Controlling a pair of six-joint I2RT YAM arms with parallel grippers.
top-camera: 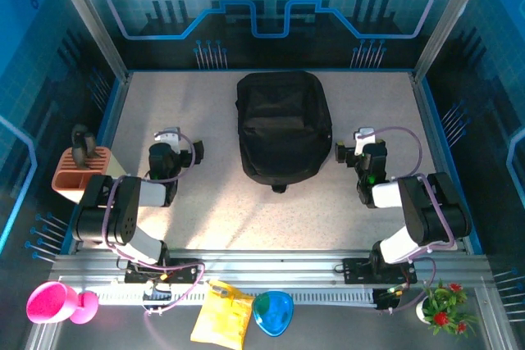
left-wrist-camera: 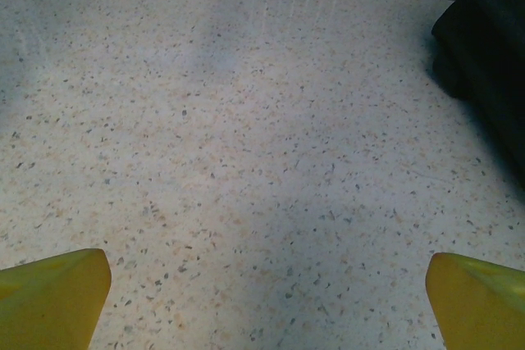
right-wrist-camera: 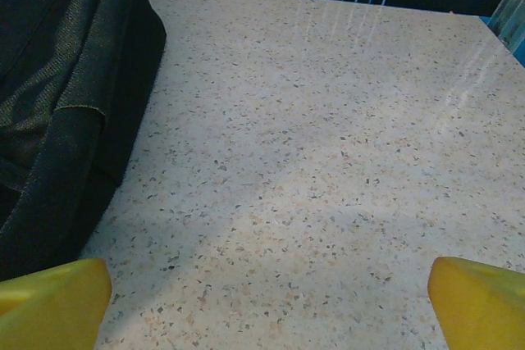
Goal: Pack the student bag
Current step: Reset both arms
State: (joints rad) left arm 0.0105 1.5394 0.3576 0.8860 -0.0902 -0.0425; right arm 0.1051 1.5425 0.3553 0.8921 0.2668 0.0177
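Top external view: the student bag [top-camera: 283, 125] lies flat in the middle of the speckled table [top-camera: 205, 211], toward the far side, its long axis running away from the arm bases. It sits between the two grippers and touches neither.

Left arm: it is folded, with the elbel raised out near the table's left edge and the forearm angled back inward, so the wrist points toward the far wall. The left gripper [top-camera: 174, 143] is left of the bag and clearly apart from it. In the left wrist view its yellow fingertips [left-wrist-camera: 51, 297] stand in the two lower corners, spread wide, with bare tabletop between them and nothing held. A black corner of the bag [left-wrist-camera: 492, 55] shows at the upper right.

Right arm: it mirrors the left, with the elbow bent out toward the right edge and the forearm turned inward. The right gripper [top-camera: 366, 147] is just beside the bag's right side. In the right wrist view its yellow fingertips [right-wrist-camera: 480, 305] are likewise spread wide over empty tabletop, and the bag's dark fabric side [right-wrist-camera: 57, 88] runs down the left.

Off the table's left edge stands an orange holder [top-camera: 78, 171]. Below the mounting rail lie a pink object [top-camera: 53, 301], a yellow packet [top-camera: 221, 317], a blue object [top-camera: 272, 313] and a small plant with red flowers [top-camera: 443, 305].
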